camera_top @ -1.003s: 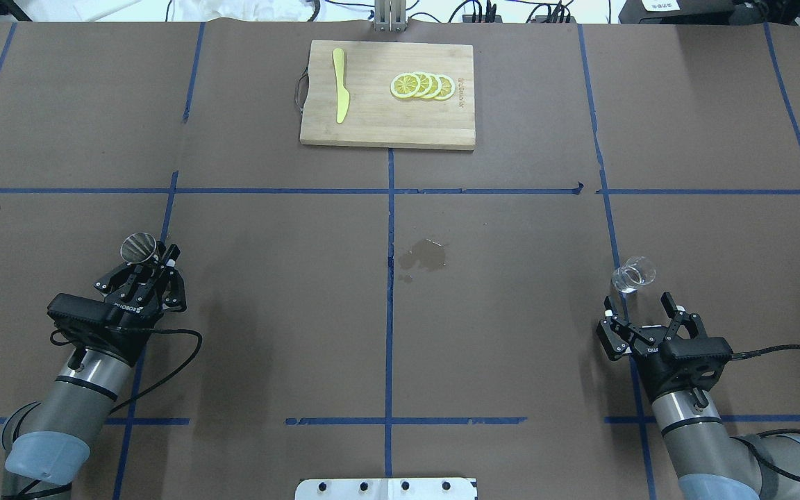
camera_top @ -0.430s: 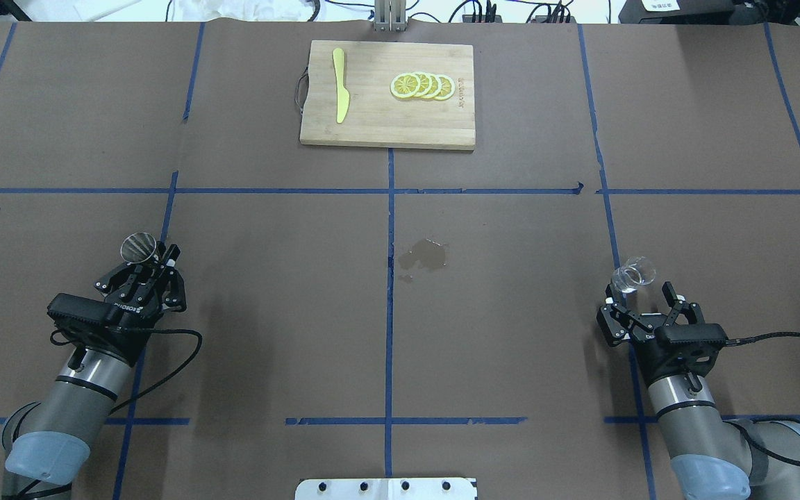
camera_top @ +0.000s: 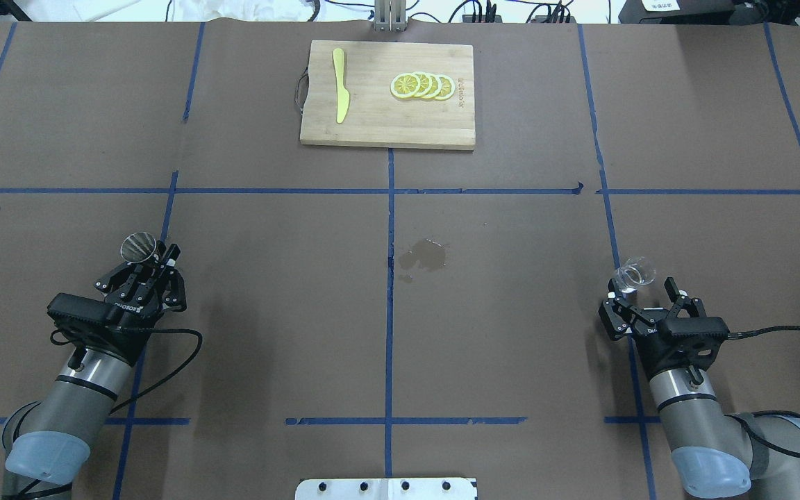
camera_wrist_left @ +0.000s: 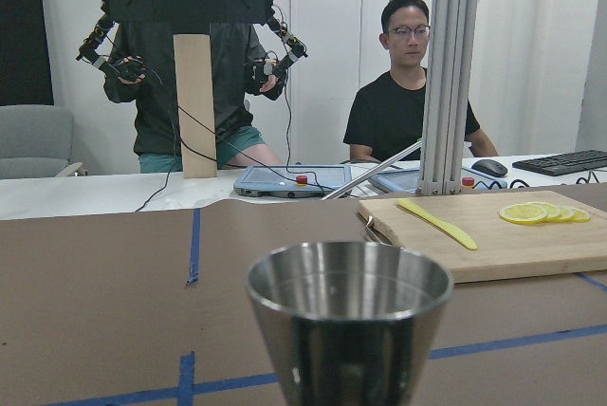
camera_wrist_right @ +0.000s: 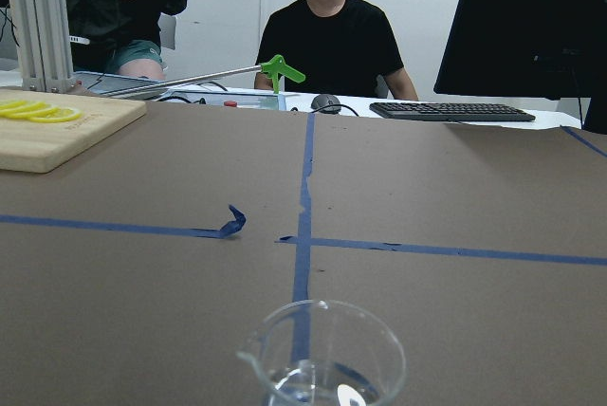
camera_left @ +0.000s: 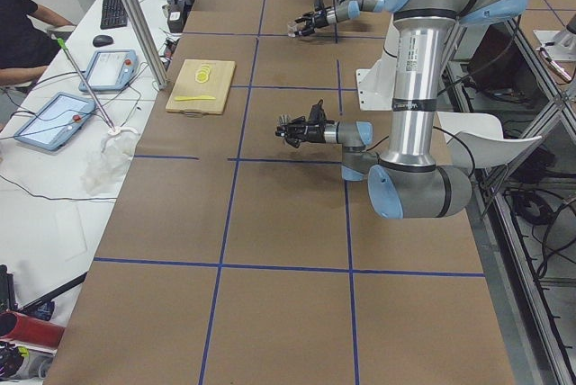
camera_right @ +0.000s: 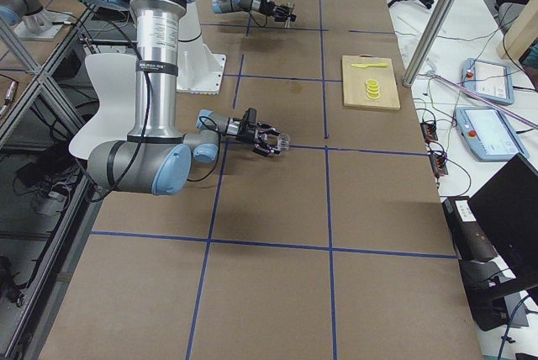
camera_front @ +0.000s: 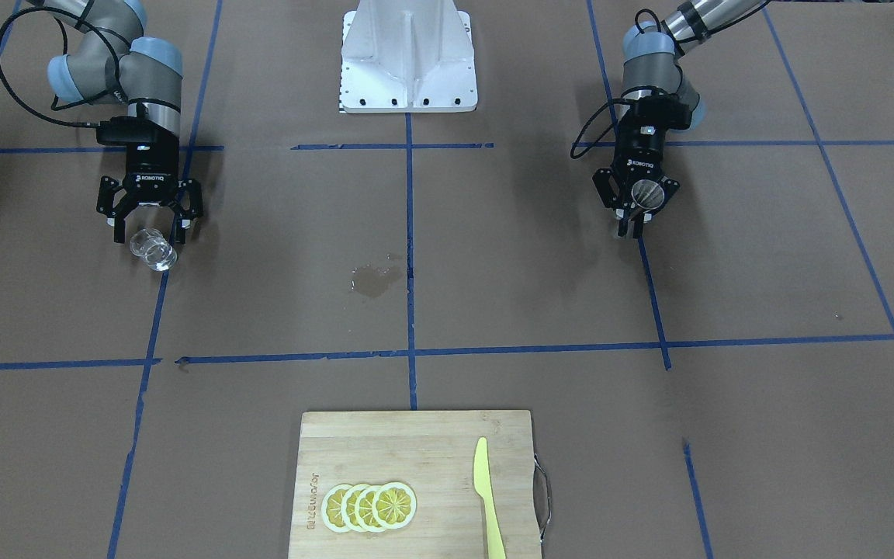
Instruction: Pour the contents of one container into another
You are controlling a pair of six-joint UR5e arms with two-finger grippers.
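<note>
Two arms reach low over a brown table [camera_top: 497, 312], one with a jigger and one at a cup.
The board [camera_top: 372, 118] lies top centre. Lower left, the left gripper [camera_top: 155, 260] is pinched narrow on the steel jigger [camera_top: 139, 247], mouth up. Lower right, the right gripper [camera_top: 641, 286] stands wide, with the glass cup [camera_top: 633, 275] on the table right at its fingertips; I cannot tell whether a finger touches it. A small wet stain [camera_top: 424, 254] marks mid-table.

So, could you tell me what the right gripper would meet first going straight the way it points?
Most likely the glass cup, standing just beyond the tips of the open right gripper.
</note>
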